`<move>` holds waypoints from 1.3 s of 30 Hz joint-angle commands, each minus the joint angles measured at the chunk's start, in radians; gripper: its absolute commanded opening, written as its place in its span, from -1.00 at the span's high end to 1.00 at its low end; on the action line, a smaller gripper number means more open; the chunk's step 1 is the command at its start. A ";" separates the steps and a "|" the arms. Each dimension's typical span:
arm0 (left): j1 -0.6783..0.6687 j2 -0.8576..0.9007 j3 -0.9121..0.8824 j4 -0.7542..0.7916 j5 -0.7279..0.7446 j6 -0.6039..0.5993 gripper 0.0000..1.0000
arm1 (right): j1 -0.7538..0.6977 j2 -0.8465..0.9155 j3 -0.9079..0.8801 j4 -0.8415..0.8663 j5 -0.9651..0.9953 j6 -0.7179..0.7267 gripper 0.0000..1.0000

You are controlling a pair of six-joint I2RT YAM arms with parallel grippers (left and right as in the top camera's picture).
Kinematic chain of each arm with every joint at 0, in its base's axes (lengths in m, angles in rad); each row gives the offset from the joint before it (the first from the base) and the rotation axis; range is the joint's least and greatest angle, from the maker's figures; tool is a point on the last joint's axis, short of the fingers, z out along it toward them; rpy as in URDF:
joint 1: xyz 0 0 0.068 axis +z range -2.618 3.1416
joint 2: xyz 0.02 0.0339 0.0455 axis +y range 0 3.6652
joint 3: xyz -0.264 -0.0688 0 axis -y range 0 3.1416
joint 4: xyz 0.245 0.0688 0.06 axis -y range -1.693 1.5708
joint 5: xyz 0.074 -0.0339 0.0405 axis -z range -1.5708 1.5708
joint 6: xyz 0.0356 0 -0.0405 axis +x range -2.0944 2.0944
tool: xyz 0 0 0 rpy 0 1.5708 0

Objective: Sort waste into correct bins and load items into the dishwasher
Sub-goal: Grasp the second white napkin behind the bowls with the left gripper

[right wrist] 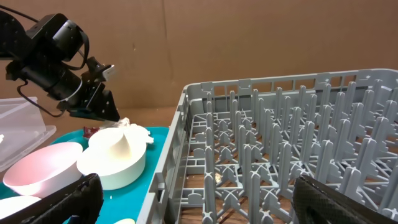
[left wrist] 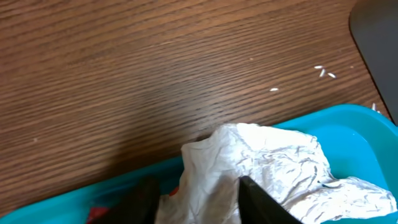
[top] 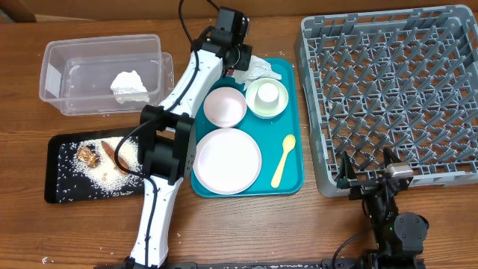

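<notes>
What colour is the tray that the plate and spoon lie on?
Teal, a blue-green; the tray shows best in the overhead view.

no readable text, labels or numbers

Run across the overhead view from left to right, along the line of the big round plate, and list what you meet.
black tray → left arm → plate → spoon → dish rack
</notes>
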 commanded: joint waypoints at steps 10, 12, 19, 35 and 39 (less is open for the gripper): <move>-0.006 0.039 0.010 -0.005 -0.008 0.012 -0.14 | 0.000 -0.010 -0.010 0.005 0.010 0.000 -1.00; -0.006 0.044 0.010 -0.010 -0.007 0.012 -0.10 | 0.000 -0.010 -0.010 0.005 0.010 0.000 -1.00; -0.008 0.044 0.026 0.003 -0.007 0.012 0.21 | 0.000 -0.010 -0.010 0.005 0.010 0.000 -1.00; -0.010 -0.137 0.050 -0.157 -0.004 0.000 0.92 | 0.000 -0.010 -0.010 0.005 0.010 0.000 -1.00; -0.010 -0.202 0.050 -0.232 -0.004 0.000 0.92 | 0.000 -0.010 -0.010 0.005 0.010 0.000 -1.00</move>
